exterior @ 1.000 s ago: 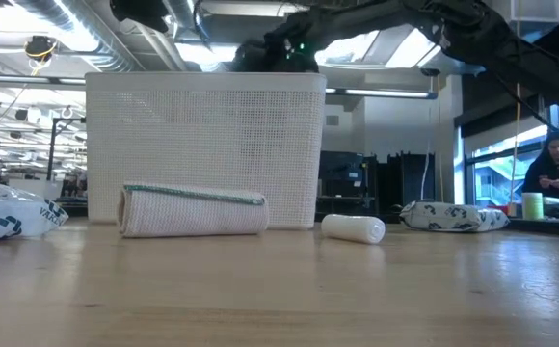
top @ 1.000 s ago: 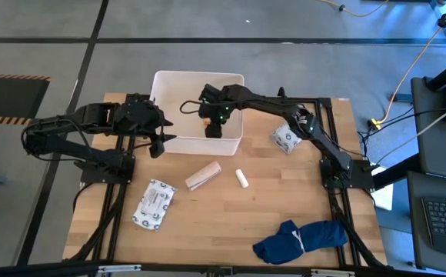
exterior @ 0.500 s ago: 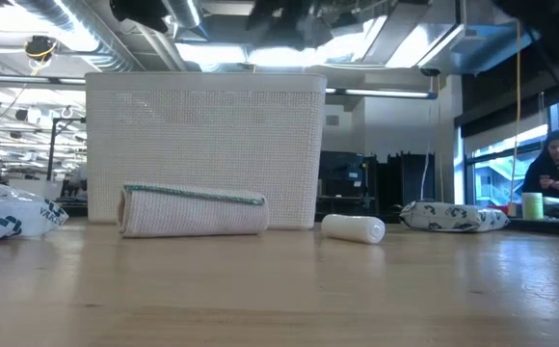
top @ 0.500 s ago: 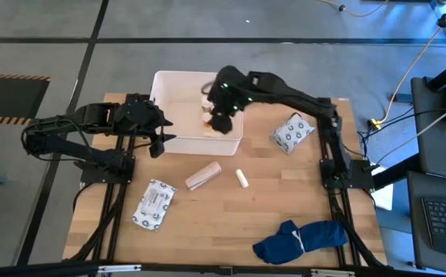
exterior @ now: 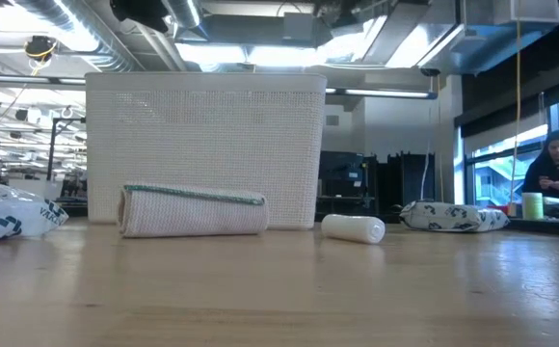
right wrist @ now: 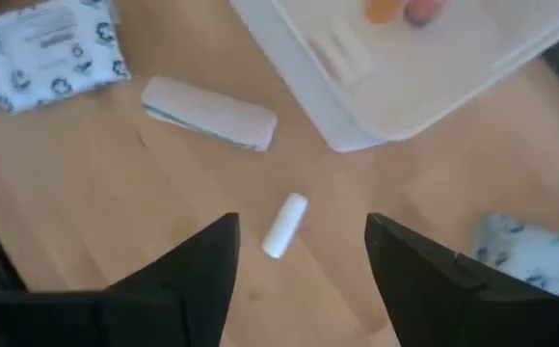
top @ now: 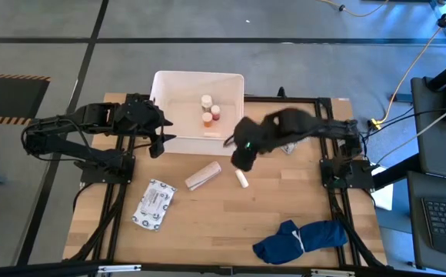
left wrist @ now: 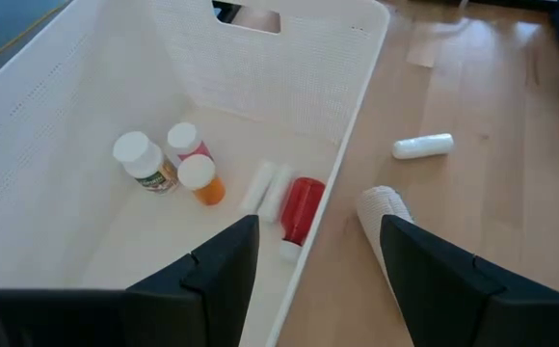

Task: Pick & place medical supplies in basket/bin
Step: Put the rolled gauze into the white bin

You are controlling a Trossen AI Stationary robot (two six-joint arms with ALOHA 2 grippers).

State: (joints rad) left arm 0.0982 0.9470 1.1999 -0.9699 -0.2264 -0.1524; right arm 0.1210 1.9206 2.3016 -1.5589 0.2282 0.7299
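The white bin (top: 178, 91) stands at the table's far side and holds small bottles (top: 207, 101), a red bottle (left wrist: 302, 205) and white cylinders (left wrist: 267, 186). On the table lie a white cylinder (right wrist: 284, 226), a tan bandage roll (top: 203, 175), a printed packet (top: 154, 203) and a second packet (right wrist: 535, 253). My right gripper (right wrist: 299, 280) hovers open above the white cylinder, near the bin's near right corner, and shows blurred in the high view (top: 242, 158). My left gripper (left wrist: 318, 280) waits open over the bin's near left corner (top: 160, 142).
A dark blue cloth bundle (top: 300, 240) lies at the near right of the table. In the low view the bin (exterior: 202, 145) rises behind the roll (exterior: 193, 210) and the cylinder (exterior: 353, 228). A person (exterior: 557, 169) sits far off in the room.
My right gripper has risen out of the bin and swung toward the table's near edge, rolling its wrist, and now hangs above the white cylinder. The bottles in the bin, hidden under the arm before, now show.
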